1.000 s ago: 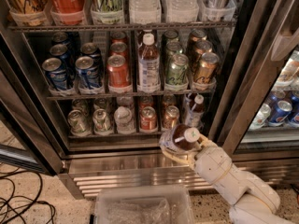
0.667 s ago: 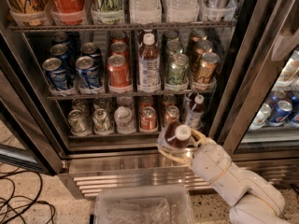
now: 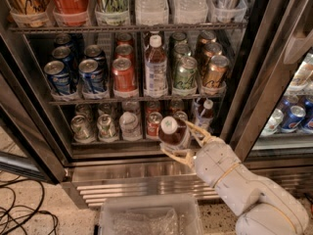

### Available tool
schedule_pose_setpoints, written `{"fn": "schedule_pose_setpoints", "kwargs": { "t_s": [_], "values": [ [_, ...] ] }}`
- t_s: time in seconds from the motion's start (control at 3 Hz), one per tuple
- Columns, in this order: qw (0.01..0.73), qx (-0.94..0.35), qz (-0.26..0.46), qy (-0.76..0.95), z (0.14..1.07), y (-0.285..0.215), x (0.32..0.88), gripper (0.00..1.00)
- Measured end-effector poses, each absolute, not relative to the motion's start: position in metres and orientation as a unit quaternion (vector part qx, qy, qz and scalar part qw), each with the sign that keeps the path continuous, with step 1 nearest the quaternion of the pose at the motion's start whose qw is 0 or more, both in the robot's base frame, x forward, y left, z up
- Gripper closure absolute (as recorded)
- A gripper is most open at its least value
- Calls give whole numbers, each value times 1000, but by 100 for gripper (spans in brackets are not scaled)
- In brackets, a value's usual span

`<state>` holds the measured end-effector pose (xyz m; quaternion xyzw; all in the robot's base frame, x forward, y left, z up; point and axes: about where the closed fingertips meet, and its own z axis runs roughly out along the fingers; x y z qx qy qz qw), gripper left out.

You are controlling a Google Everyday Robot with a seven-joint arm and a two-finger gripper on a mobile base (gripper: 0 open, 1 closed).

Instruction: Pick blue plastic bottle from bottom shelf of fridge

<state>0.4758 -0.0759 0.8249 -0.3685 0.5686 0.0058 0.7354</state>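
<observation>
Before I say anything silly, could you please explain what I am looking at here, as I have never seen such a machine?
Gladly. There are several pictures, from a camera looking down at a stainless-steel drinks fridge; where the camera sits I cannot say. The white jointed arm at lower right belongs to a mobile robot. At its end is a two-finger gripper, closed around a small clear plastic bottle with a white cap and dark drink, held just in front of the dark wire bottom shelf. That shelf holds silver cans and another small bottle at its right end. The shelf above carries blue cans, a red can and a taller white-capped bottle. A clear plastic bin stands on the floor below.
</observation>
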Motion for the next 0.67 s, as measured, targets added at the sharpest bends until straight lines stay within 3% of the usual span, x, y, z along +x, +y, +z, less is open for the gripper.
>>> {"fn": "schedule_pose_setpoints", "kwargs": {
  "t_s": [0.67],
  "values": [
    [731,-343,-13,590,839,-85,474,100]
  ]
}}
